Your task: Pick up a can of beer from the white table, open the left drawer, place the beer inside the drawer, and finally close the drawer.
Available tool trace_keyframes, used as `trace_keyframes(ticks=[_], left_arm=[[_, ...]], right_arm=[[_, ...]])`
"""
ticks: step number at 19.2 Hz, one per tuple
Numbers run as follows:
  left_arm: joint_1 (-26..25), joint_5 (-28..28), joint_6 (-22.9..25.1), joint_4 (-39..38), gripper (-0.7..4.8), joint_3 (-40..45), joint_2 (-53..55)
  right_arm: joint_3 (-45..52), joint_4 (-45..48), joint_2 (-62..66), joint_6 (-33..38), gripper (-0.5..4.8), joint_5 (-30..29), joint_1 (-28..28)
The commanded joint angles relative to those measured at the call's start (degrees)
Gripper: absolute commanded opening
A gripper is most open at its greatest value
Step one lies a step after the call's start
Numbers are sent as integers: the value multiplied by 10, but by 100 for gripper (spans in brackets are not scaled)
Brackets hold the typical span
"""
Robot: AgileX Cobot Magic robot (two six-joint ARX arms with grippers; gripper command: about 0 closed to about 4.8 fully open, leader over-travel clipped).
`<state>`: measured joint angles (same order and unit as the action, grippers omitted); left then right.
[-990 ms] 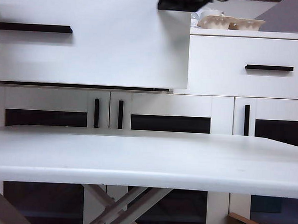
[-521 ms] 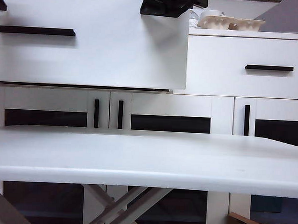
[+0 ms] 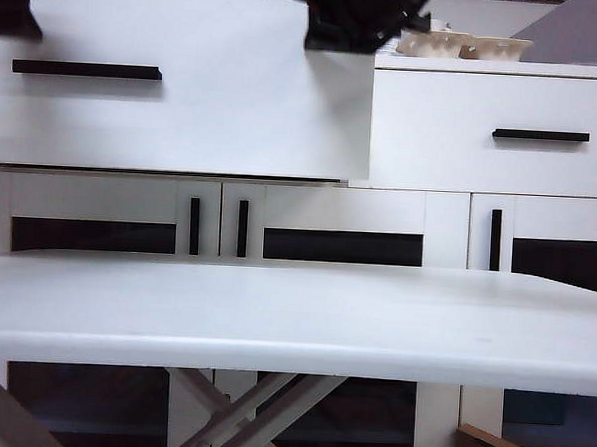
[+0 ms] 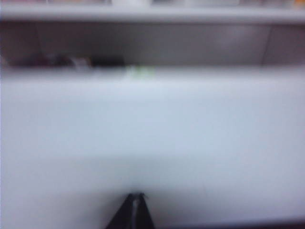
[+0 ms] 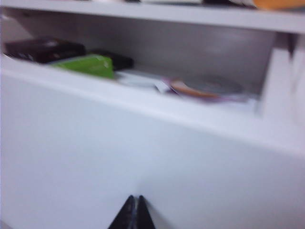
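**Two closed grippers pressing against the open left drawer**

Both arms stand at the upper edge of the exterior view, against the left drawer (image 3: 185, 87), which projects well forward of the sideboard and of its twin, the right drawer (image 3: 498, 134). The left gripper (image 4: 137, 202) shows in its wrist view as a dark point with the fingers brought fully together, holding nothing, right at the white drawer front; whether the tip actually touches the panel cannot be told through the blur. The right gripper (image 5: 134, 205) is likewise closed and empty, its tip close to the same panel nearer the drawer's other end. Fingers pressed together form a blunt pusher, so this posture fits a two-point shove on the front, spaced apart so that the drawer runs in square rather than skewing on its slides.

Over the drawer's rim the right wrist view shows a dark box (image 5: 45, 49), a green packet (image 5: 88, 65) and a flat round disc (image 5: 207, 87) lying inside. The can of beer cannot be made out among them; the white table (image 3: 293, 323) carries no can, so it is judged to lie inside the drawer, hidden by the front panel or the blur. The black bar handle (image 3: 86, 69) is untouched. Judged stage: closing the drawer, the last step.
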<state>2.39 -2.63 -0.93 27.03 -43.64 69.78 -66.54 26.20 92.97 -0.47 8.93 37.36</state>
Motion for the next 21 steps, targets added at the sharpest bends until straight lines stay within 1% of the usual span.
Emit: trace_keyframes(ticks=[1, 6, 10, 18, 21], left_arm=[[0, -12, 3, 9, -6, -15, 18], [0, -20, 3, 9, -6, -59, 66], [0, -26, 3, 10, -6, -93, 96], [0, -28, 3, 25, -6, -115, 143], [0, -39, 3, 24, -6, -134, 160]], right_arm=[[-11, 11, 4, 0, -1, -2, -12], [-58, 5, 44, 0, -1, -29, -29], [-86, 6, 68, 0, -1, -29, -29], [-166, 2, 139, 0, -1, -29, -30], [-189, -7, 155, 0, -1, -29, -30]])
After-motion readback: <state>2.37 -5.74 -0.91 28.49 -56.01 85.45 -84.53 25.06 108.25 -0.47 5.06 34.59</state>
